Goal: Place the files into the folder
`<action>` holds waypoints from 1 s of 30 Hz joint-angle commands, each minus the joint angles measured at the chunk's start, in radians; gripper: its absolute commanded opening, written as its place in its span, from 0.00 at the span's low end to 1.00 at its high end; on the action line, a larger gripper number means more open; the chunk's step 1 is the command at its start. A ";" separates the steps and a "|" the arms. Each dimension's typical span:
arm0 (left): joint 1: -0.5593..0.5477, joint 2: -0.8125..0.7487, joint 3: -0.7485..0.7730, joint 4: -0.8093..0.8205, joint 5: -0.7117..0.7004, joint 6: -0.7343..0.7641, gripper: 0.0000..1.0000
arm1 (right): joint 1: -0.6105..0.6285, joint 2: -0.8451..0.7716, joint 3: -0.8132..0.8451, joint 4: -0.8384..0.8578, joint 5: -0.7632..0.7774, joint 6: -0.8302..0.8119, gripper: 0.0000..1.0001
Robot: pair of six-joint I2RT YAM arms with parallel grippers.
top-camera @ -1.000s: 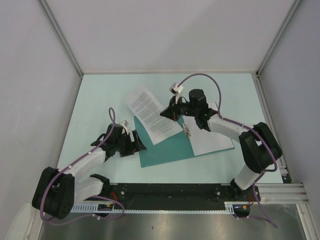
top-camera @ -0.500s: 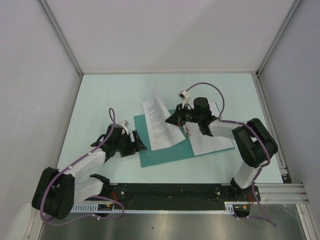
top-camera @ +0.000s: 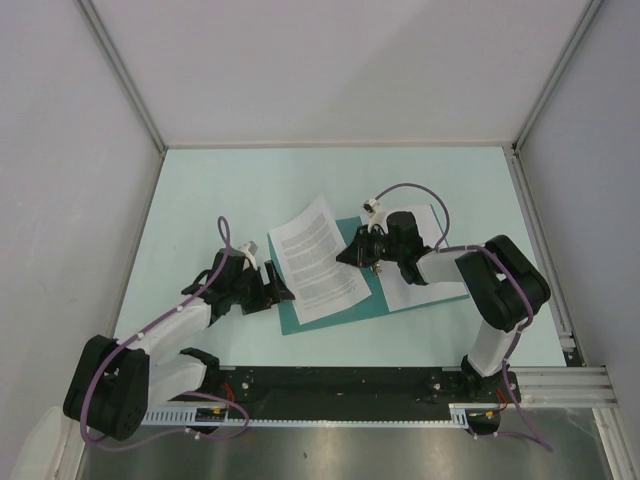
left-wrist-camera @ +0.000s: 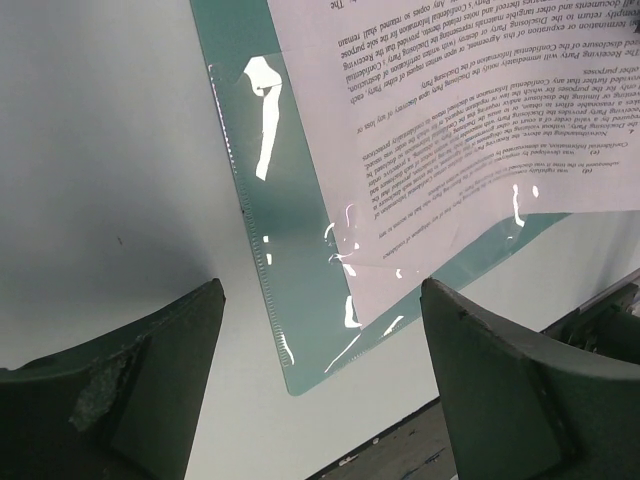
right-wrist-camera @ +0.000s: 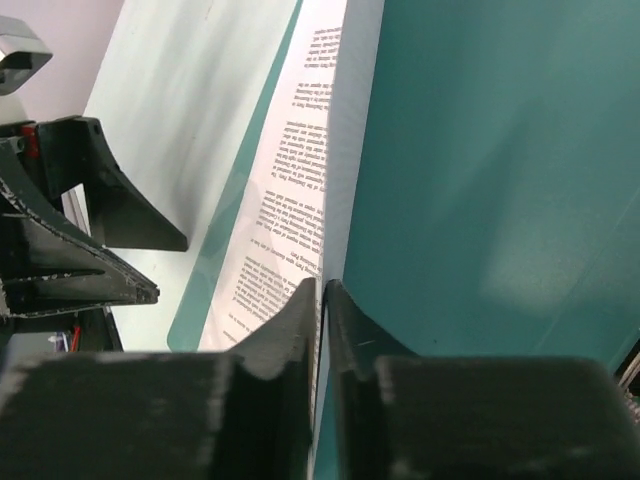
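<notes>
Progress looks past the halfway mark. The nearly blank sheet (top-camera: pixel 425 290) already lies flat on the right half of the open folder (right-wrist-camera: pixel 480 150). The printed sheet (top-camera: pixel 318 262) is spread across the left half, text upward and turned a little askew, so its far corner hangs out over the pale table (top-camera: pixel 200 200) beyond the folder's edge. By my reading, what is left is to let go of this sheet, square it up inside the cover, and perhaps swing the cover shut; neither of those is done yet. The printed sheet's right-hand edge, the one nearest the folder's spine, runs straight into the right gripper (right-wrist-camera: pixel 320 295). Its jaws stand all but together, with only a hairline slit between them, and the paper's edge sits in that slit, so I take it as a pinch on the sheet, though a loosening grip cannot be ruled out from this view. That edge is raised slightly off the teal surface, while the rest of the page rests on it. The left gripper (left-wrist-camera: pixel 322 290) sits low at the folder's near left corner, its jaws spread wide and holding nothing. The glossy corner of the cover and the lower end of the printed sheet lie just ahead of the gap between its fingers, with no contact that I can make out.
</notes>
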 commanded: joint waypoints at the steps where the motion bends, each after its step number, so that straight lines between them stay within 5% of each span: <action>1: -0.007 -0.012 -0.016 -0.007 0.004 -0.006 0.86 | -0.007 -0.012 0.020 -0.046 0.043 -0.050 0.21; 5: -0.007 -0.012 -0.019 -0.005 0.007 -0.009 0.86 | -0.007 -0.007 0.039 -0.102 0.058 -0.077 0.36; 11: -0.007 -0.012 -0.035 0.006 0.011 -0.023 0.86 | -0.007 -0.016 0.042 -0.167 0.116 -0.080 0.30; 22: -0.007 -0.007 -0.059 0.036 0.024 -0.039 0.86 | -0.010 -0.066 0.043 -0.253 0.176 -0.137 0.39; 30: -0.007 0.011 -0.084 0.075 0.034 -0.059 0.86 | 0.037 -0.058 0.043 -0.282 0.221 -0.094 0.11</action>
